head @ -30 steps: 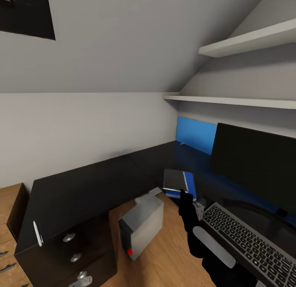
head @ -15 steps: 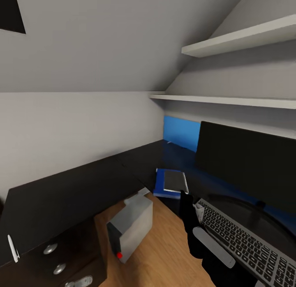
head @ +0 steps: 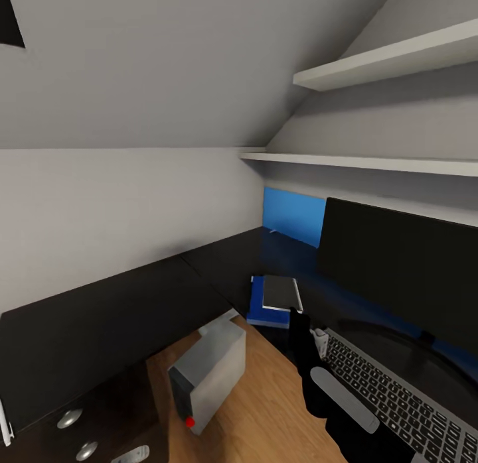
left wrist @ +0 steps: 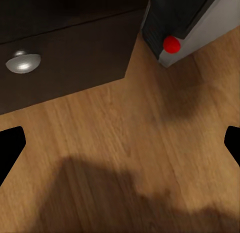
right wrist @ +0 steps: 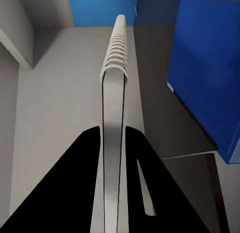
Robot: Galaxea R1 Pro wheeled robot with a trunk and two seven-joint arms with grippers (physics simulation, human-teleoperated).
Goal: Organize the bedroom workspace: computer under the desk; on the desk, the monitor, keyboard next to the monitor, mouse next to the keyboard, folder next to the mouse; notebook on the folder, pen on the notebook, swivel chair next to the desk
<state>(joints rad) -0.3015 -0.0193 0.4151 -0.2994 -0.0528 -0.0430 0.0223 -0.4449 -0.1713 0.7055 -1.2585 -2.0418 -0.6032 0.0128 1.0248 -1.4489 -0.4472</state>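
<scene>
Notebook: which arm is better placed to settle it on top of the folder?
Right: its claw grips the notebook; the left claw hangs open over floor beside the computer.

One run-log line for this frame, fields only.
right gripper: shut on grey notebook | blue folder: on glossy black desk | light-grey computer tower: on floor

We noted a glossy black worktop (head: 119,310), matt grained wood floor (left wrist: 125,143), smooth grey computer (head: 212,370) casing, and a polished metallic drawer knob (left wrist: 22,62).
</scene>
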